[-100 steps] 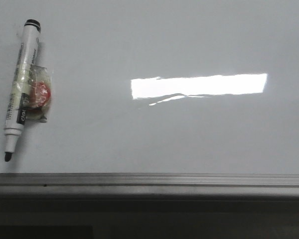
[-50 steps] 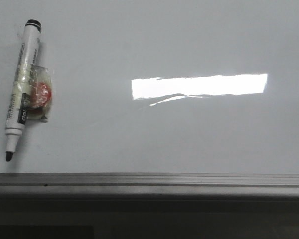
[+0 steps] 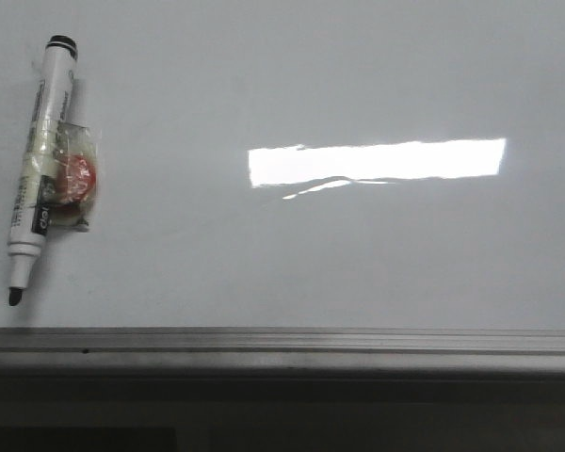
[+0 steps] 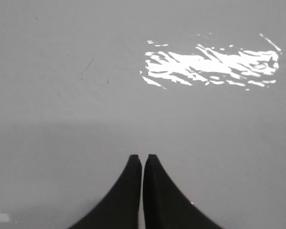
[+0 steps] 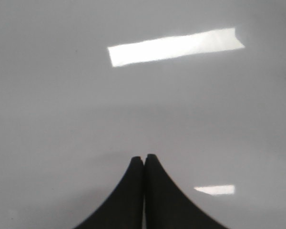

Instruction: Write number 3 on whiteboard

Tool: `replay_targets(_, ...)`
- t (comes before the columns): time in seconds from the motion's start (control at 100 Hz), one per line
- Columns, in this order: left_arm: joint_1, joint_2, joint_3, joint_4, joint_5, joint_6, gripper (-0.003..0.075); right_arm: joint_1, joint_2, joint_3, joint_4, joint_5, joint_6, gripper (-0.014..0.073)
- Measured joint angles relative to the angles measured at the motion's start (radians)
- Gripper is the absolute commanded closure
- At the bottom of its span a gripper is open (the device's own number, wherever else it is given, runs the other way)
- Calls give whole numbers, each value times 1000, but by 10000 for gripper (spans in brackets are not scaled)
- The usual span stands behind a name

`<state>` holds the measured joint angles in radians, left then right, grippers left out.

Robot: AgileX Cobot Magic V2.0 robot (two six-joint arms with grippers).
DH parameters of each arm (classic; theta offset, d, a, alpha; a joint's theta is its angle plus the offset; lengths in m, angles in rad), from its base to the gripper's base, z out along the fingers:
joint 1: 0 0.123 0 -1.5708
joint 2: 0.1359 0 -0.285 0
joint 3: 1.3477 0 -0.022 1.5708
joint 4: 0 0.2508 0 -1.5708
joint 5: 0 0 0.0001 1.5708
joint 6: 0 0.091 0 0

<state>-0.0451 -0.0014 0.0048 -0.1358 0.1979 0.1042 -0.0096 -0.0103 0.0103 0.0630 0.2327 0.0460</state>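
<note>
The whiteboard (image 3: 358,254) fills the front view, glossy white-grey, with a grey metal rail (image 3: 282,341) along its lower edge. No number 3 shows on it. A white marker (image 3: 40,160) with a black tip lies uncapped at the board's far left, tip towards the rail, with a red piece taped to its side (image 3: 75,179). Neither gripper shows in the front view. My left gripper (image 4: 142,157) is shut and empty over bare board. My right gripper (image 5: 144,157) is shut and empty over bare board.
A bright rectangular light reflection (image 3: 377,162) lies across the middle of the board; it also shows in the left wrist view (image 4: 212,64) and the right wrist view (image 5: 176,46). Dark space lies below the rail (image 3: 282,414).
</note>
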Motion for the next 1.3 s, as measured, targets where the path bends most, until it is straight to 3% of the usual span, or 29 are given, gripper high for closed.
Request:
replay_targets(0.19,0,111,-24,-18,22,-6,741,14,84,0,109,1,0,639)
replay_targets(0.49,0,316,-251,-16,73,-6,732,60,258,-81,153,31,0,639)
replay_targets(0.56,0,337,-271,-16,73,-2,653,64,268,-81,153,6,0,639)
replay_targets(0.69,-4,353,-277,-16,73,20,346,64,270,-81,168,-16,0,638)
replay_targets(0.76,-6,353,-277,-18,63,21,270,64,270,-81,228,-23,0,638)
replay_targets(1.03,-64,353,-277,-113,25,49,301,64,270,-90,308,-56,-30,638)
replay_targets(1.3,-352,353,-277,-169,25,72,306,64,282,-184,249,39,-247,638)
